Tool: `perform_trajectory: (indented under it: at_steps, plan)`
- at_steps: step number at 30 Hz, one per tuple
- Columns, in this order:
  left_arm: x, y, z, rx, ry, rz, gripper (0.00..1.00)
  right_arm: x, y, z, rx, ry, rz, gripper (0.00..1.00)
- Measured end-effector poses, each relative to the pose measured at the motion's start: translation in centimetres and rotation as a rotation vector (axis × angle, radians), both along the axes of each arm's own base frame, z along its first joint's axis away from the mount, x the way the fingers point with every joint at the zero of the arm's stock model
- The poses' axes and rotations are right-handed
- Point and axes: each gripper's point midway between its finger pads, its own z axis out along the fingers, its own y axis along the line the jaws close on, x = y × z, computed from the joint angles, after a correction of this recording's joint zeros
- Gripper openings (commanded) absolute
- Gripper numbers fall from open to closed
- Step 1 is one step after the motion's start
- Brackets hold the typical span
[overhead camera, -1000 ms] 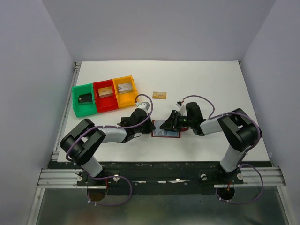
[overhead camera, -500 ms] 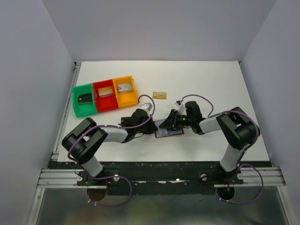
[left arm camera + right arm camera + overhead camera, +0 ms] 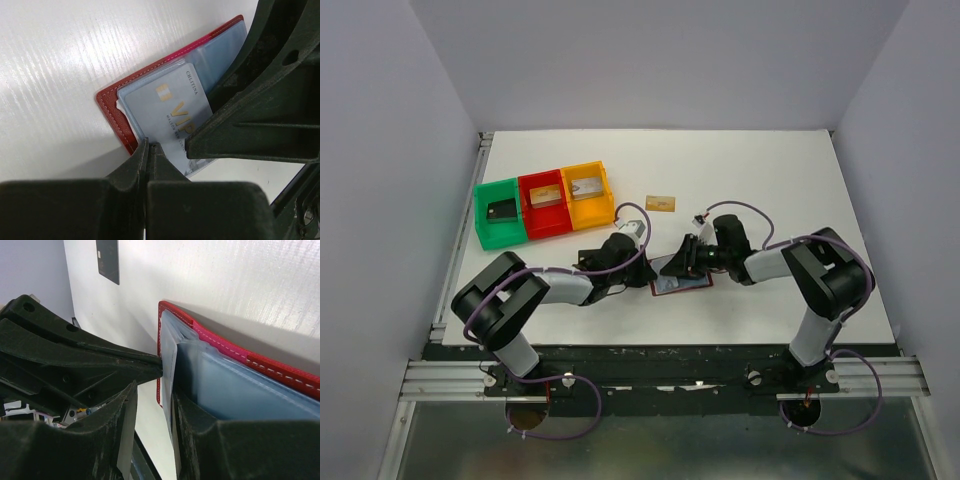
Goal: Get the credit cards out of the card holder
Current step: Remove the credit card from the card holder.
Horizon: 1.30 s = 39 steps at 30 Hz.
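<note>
- A white surface (image 3: 770,170) sits between plain grey walls, with both arms reaching in from the near edge and meeting close to its middle.
- The card holder (image 3: 682,282) lies open and flat on the surface between the two grippers, showing its maroon cover and light blue inner pockets.
- A silver-grey card (image 3: 165,115) printed "VIP" sits in a clear pocket of the holder. Its lower part is hidden behind the arms.
- The left gripper (image 3: 148,150) has its fingers pressed together, the tips resting at the holder's left edge. Nothing shows between them.
- The right gripper (image 3: 152,390) is partly spread and straddles the edge of a thin pale layer standing up from the holder. One finger lies against that layer, while a strip of surface shows between the layer and the other finger.
- A gold-orange card (image 3: 661,203) lies alone on the surface, beyond the holder and apart from it.
- At the far left a green tray (image 3: 483,232), a red tray (image 3: 548,232) and a yellow tray (image 3: 590,220) stand side by side, touching. Each holds a card, and the one in the green tray is black.
</note>
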Motion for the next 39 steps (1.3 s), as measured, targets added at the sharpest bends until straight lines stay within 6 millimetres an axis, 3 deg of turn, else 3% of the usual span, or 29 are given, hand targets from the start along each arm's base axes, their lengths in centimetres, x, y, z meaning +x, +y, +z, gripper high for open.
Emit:
perform_trajectory:
  at_steps: [9, 16, 39]
  plan:
    - [-0.8, 0.4, -0.1, 0.005, 0.011, 0.01, 0.22, -0.7, -0.5, 0.1, -0.034, 0.004, 0.015, 0.39]
    - [-1.1, 0.6, -0.2, 0.008, 0.019, 0.014, 0.0, -0.9, -0.7, 0.0, -0.05, 0.007, 0.018, 0.38]
    - [-0.9, 0.7, -0.2, 0.023, 0.04, 0.033, 0.0, -1.1, -1.7, 0.3, -0.109, -0.017, 0.01, 0.36]
